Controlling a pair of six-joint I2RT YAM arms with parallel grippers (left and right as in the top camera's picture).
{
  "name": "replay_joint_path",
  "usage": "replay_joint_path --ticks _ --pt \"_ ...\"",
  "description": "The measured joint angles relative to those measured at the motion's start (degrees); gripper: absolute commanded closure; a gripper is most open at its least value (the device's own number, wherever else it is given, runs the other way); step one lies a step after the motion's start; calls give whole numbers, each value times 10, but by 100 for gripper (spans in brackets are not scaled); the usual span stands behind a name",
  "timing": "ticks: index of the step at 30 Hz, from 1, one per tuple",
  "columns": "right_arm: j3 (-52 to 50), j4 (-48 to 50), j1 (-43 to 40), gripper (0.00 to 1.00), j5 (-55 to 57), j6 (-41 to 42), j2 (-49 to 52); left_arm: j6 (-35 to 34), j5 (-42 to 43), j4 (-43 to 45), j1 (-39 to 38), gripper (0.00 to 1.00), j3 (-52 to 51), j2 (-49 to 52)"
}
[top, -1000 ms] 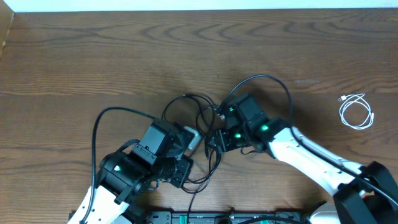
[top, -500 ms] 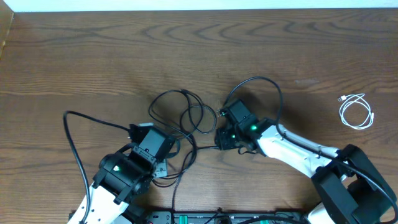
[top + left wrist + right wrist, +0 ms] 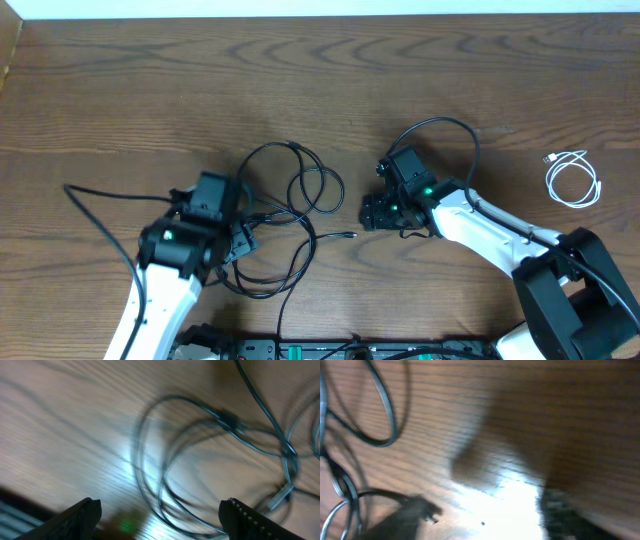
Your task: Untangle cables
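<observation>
Starting with the left gripper (image 3: pixel 160 506): spread wide, both fingers (image 3: pixel 82 516) at the lower corners of the wrist view, nothing clamped between them. Hovering over blurred loops of the black cable tangle (image 3: pixel 300 190), lying flat on the wooden table (image 3: pixel 150 90) below. From overhead, sitting at the tangle's left edge and overlapping a strand there (touching or just above, cannot tell).

On to the right gripper (image 3: pixel 372 212): just right of the tangle, near a loose plug end (image 3: pixel 350 235) but apart from it. Too smeared in the right wrist view to tell whether spread or closed. Only dark shapes along the bottom edge, with a cable curve and a plug-like tip beside one of them.

Counting up: two grippers. One knot of black cable in the table's middle, with several overlapping loops (one cable or more, impossible to tell). One white cable (image 3: pixel 573 180), coiled neatly by itself, well apart near the right edge.
</observation>
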Motion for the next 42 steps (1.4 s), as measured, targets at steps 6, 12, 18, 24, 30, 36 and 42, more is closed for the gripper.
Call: replay_joint_path --ticks 6,12,18,24,30,36,42 --pt "3 -4 0 1 -2 -3 -7 81 185 13 9 20 0 60" --pt "3 -5 0 1 -2 -3 -7 103 230 13 -26 21 0 112" --pt "3 -5 0 1 -2 -3 -7 116 237 20 -58 25 0 163" --pt "3 -5 0 1 -2 -3 -7 116 238 28 -102 25 0 173" --pt "3 -5 0 1 -2 -3 -7 115 238 27 -127 25 0 173" --pt "3 -5 0 1 -2 -3 -7 107 238 24 -136 25 0 173" --pt "3 -4 0 1 -2 -3 -7 84 236 23 -136 25 -11 173"
